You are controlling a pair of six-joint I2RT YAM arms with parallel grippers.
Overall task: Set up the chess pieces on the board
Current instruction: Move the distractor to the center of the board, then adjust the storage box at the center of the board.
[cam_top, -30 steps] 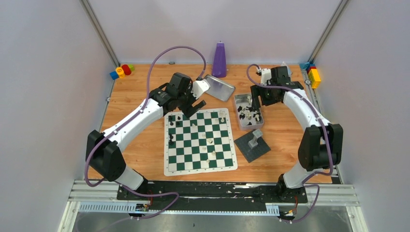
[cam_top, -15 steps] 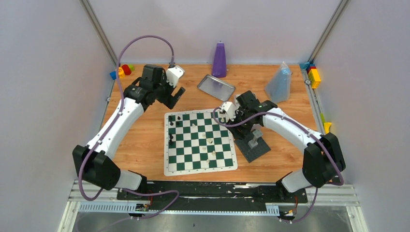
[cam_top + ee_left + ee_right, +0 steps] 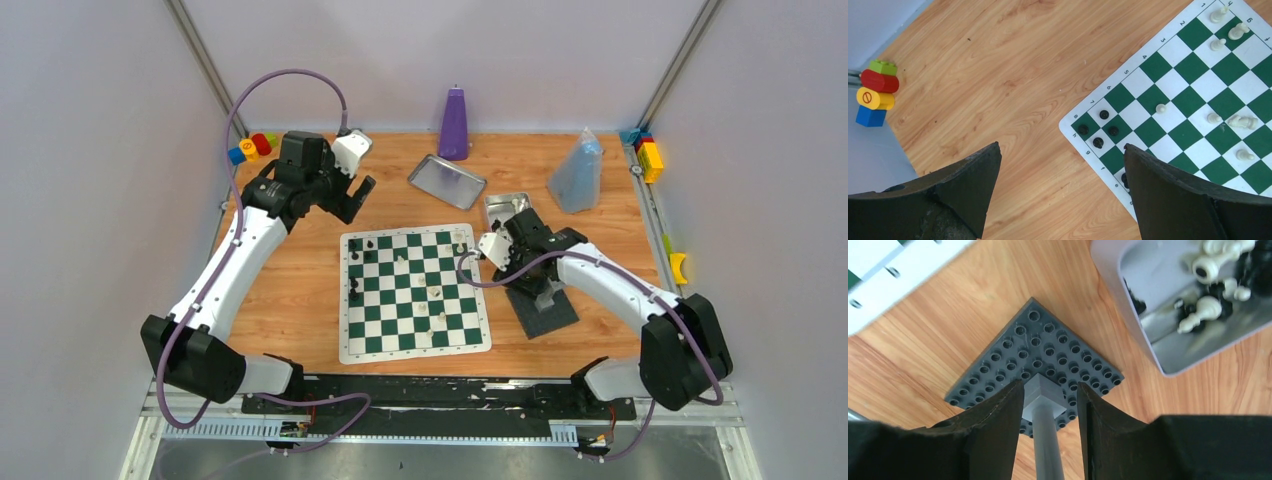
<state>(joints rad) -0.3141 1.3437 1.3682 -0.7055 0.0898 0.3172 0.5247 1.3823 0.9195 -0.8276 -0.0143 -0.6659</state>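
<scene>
The green and white board point(image 3: 413, 290) lies mid-table. It carries several black chess pieces point(image 3: 354, 246) near its far left corner and several cream-white ones point(image 3: 436, 291) scattered toward the middle. More pieces lie in a grey tin point(image 3: 503, 207), which also shows in the right wrist view point(image 3: 1168, 355). My left gripper point(image 3: 352, 200) is open and empty, above bare wood behind the board's far left corner point(image 3: 1083, 129). My right gripper point(image 3: 1050, 385) is narrowly open astride a grey post point(image 3: 1047, 440) on the studded baseplate point(image 3: 1048, 345), gaps showing on both sides.
A silver tray point(image 3: 447, 180), a purple cone point(image 3: 455, 123) and a bluish bag point(image 3: 578, 172) stand at the back. Coloured blocks sit in the back left corner point(image 3: 250, 148), also in the left wrist view point(image 3: 875, 92), and at the right rail point(image 3: 648, 152).
My left gripper pulled back and left off the board. My right gripper left the tin, passed the board's far right corner and now sits over the baseplate post.
</scene>
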